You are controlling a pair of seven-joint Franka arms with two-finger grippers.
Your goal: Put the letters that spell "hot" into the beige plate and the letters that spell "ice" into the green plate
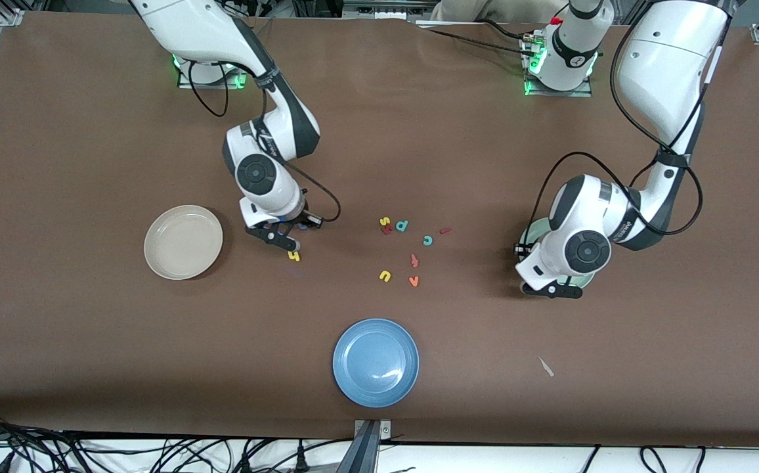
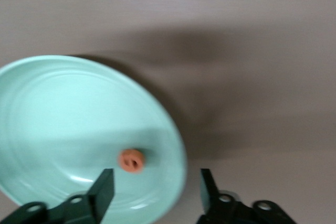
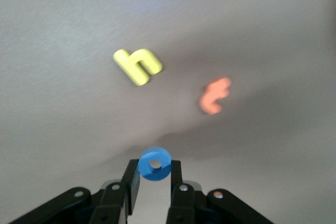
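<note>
In the right wrist view my right gripper (image 3: pixel 155 174) is shut on the blue ring-shaped o (image 3: pixel 155 164), held above the table. The yellow h (image 3: pixel 137 65) and an orange t (image 3: pixel 214 95) lie below it. From the front, this gripper (image 1: pixel 289 244) hangs over the yellow h (image 1: pixel 294 255), beside the beige plate (image 1: pixel 183 242). My left gripper (image 2: pixel 156 190) is open over the green plate (image 2: pixel 63 129), and the orange e (image 2: pixel 131 160) lies loose in that plate. The left arm hides most of the green plate (image 1: pixel 529 233). The teal c (image 1: pixel 427 240) and dark red i (image 1: pixel 445 230) lie mid-table.
Other loose letters lie mid-table: a yellow s (image 1: pixel 385 222), a teal d (image 1: pixel 402 226), a reddish letter (image 1: pixel 413 261), a yellow u (image 1: pixel 385 276) and an orange v (image 1: pixel 413 282). A blue plate (image 1: pixel 375 362) sits nearer the front camera.
</note>
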